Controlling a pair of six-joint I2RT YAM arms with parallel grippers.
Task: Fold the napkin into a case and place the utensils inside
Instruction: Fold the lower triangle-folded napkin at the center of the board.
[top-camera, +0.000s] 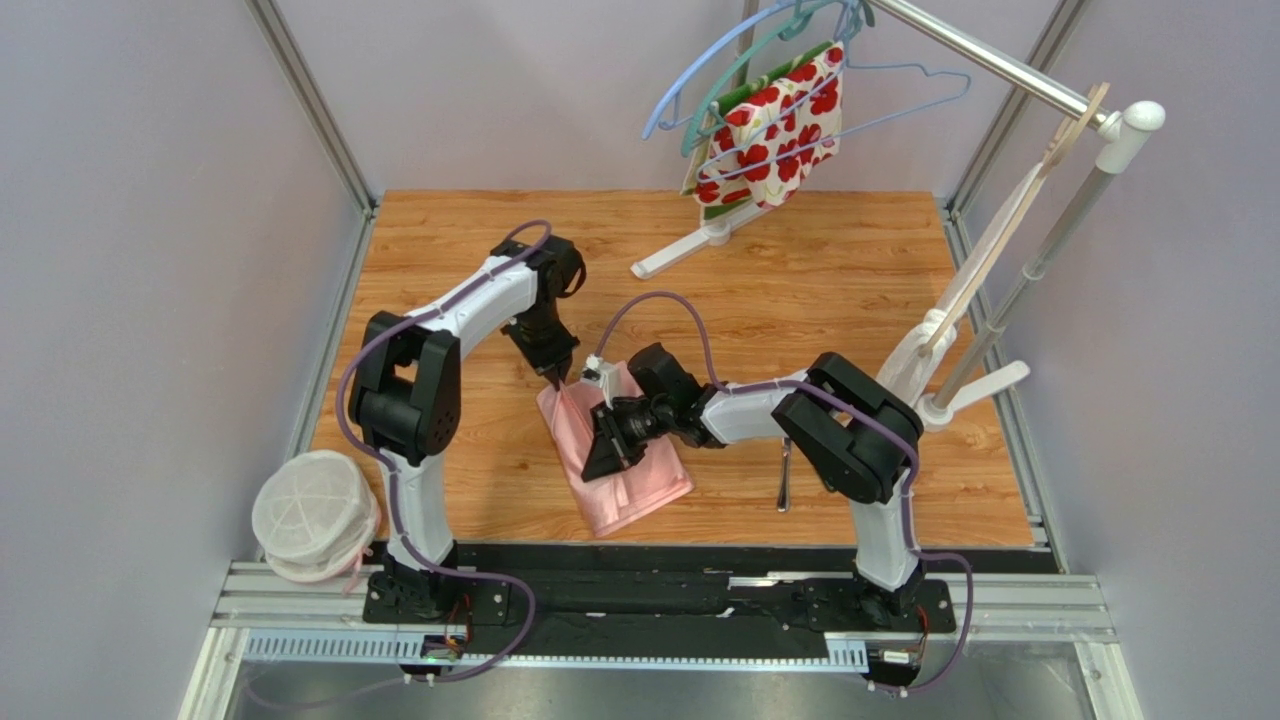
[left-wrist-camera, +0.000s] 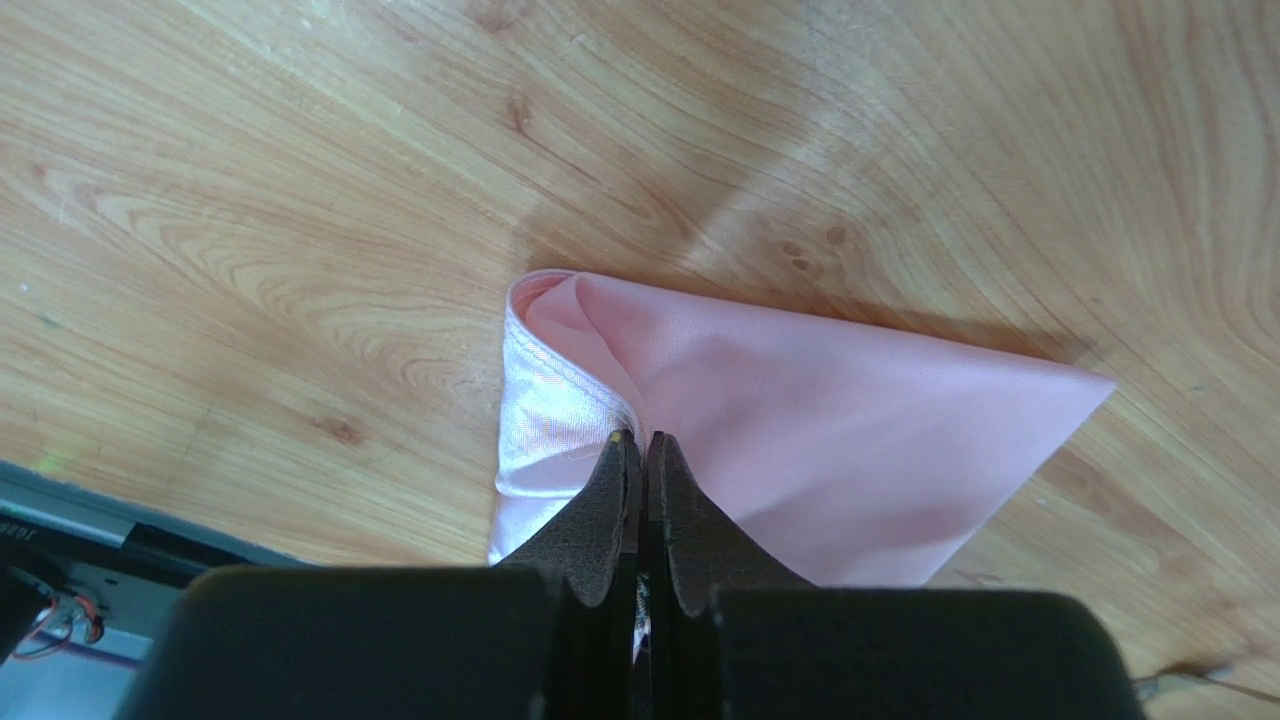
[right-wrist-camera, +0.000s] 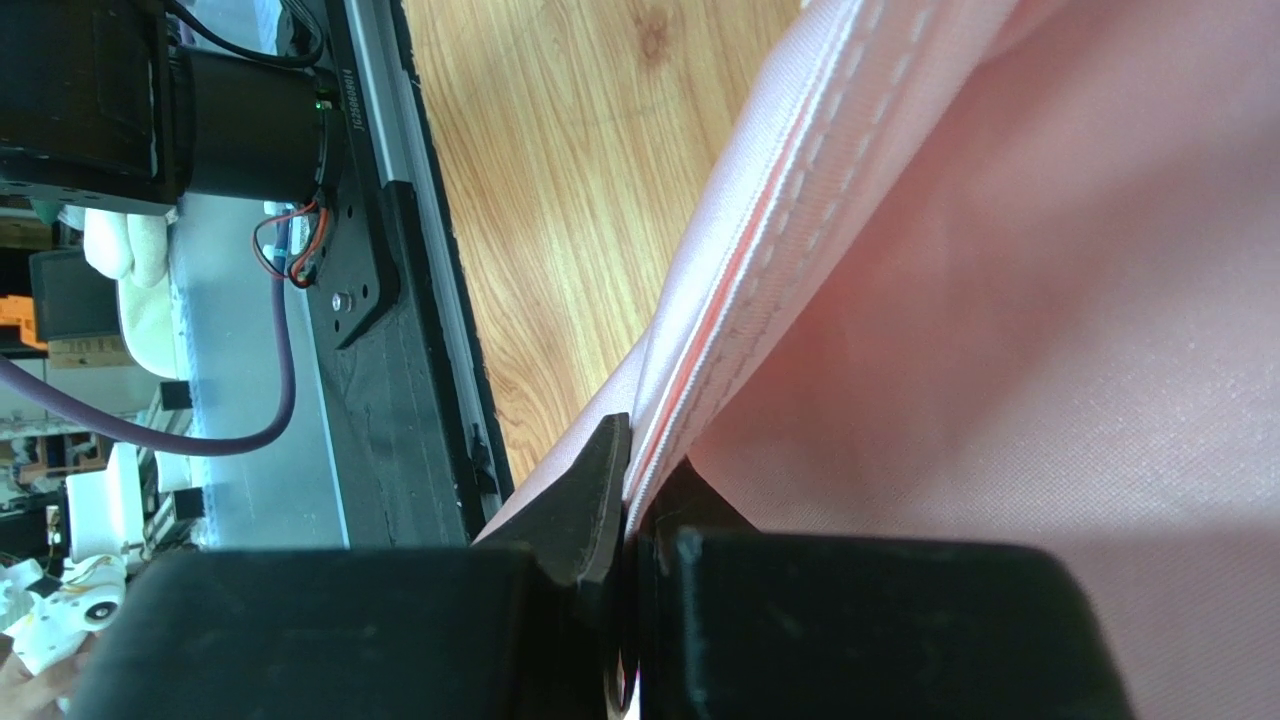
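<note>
— Wooden table (top-camera: 842, 300), near middle: where's the napkin (top-camera: 658, 488)?
— Lying there, partly folded. The left gripper (left-wrist-camera: 642, 444) is pinched tight on its far corner, and the right gripper (right-wrist-camera: 628, 458) is clamped on its stitched hem.

Wood-grain desk (top-camera: 842, 300), light oak tone, boxed in by plain pale grey walls (top-camera: 150, 225) on L, back & R. Alu posts (top-camera: 308, 98) at the back corners. Far R: white rack (top-camera: 1074, 210) w/ a metal rail (top-camera: 977, 53); blue & green hangers (top-camera: 747, 57) on it, one w/ a red-white floral cloth (top-camera: 774, 135). By near L corner: white cloth bundle (top-camera: 313, 515). Near edge: black plate (top-camera: 676, 578) on alu rails (top-camera: 1022, 608). Light soft & even, shadows faint.
</note>
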